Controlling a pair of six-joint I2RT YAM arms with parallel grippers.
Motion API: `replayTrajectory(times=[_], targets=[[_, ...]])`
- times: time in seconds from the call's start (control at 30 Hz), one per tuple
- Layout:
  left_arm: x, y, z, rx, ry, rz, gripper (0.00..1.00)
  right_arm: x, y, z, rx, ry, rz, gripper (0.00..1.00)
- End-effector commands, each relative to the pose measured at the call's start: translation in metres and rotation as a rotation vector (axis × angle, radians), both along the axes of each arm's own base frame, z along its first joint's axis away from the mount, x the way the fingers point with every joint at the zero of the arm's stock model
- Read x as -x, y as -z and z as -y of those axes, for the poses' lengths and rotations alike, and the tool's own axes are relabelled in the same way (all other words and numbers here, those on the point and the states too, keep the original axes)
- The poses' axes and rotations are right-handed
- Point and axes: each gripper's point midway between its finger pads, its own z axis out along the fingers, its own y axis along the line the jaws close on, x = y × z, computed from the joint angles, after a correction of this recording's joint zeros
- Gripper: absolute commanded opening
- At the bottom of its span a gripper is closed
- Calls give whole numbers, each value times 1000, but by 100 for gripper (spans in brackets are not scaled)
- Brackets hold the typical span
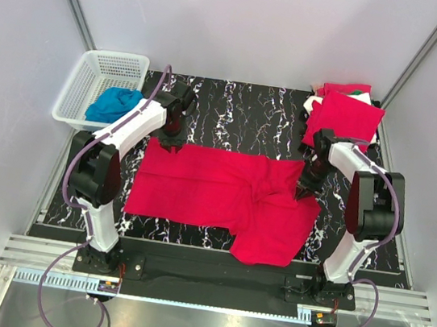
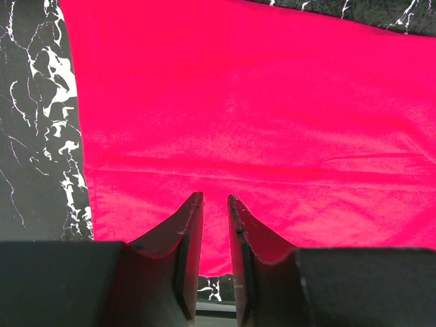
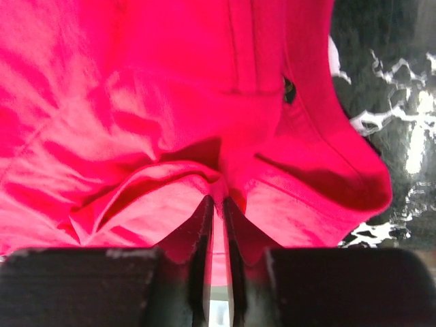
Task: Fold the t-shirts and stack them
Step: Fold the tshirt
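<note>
On the black, white-veined marble surface (image 1: 234, 109), seen from above, a bright red cotton t-shirt (image 1: 199, 185) lies spread with its long axis left to right. Its crumpled right end points toward the near edge. In the left wrist view, the left gripper (image 2: 214, 197) hangs partly open above the hem; it grips nothing. In the right wrist view, the right gripper (image 3: 216, 199) pinches a raised fold.

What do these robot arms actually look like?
The left arm and right arm match: glossy white shells between bulky black joints, standing on black bases. A thin purple cable loops from each base up along the arm. Each arm ends in dark, wedge-shaped jaws.
</note>
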Motion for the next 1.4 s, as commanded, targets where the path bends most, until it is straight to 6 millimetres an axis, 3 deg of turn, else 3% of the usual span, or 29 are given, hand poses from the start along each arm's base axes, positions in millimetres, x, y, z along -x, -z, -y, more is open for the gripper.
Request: replayTrajectory(times=[0.0,0.4,0.47,0.5,0.6,0.8,1.03,1.23,1.37], targets=[[-7,-20,0,5,8,65,26,12,-20,-5,-25,5,22,15],[-11,-22,-1,-5,10,78,25,41,-41,-9,-59,30,-1,19],[-10,-24,-2,-9,10,82,25,50,-38,-8,-55,33,-36,25],[-11,-25,-3,-12,9,87,25,53,-37,-7,-50,36,-48,33],[-9,-26,-5,-17,6,92,25,58,-39,-5,-35,38,-61,35],[-4,-24,-7,-28,14,83,25,20,-60,5,24,36,104,40],[-4,-27,-11,-43,27,92,26,-15,-29,0,18,19,72,39],[-1,-27,-14,-56,35,88,26,-24,-9,1,34,2,34,39],[1,-26,-16,-63,37,82,26,-27,-10,5,57,9,49,38]])
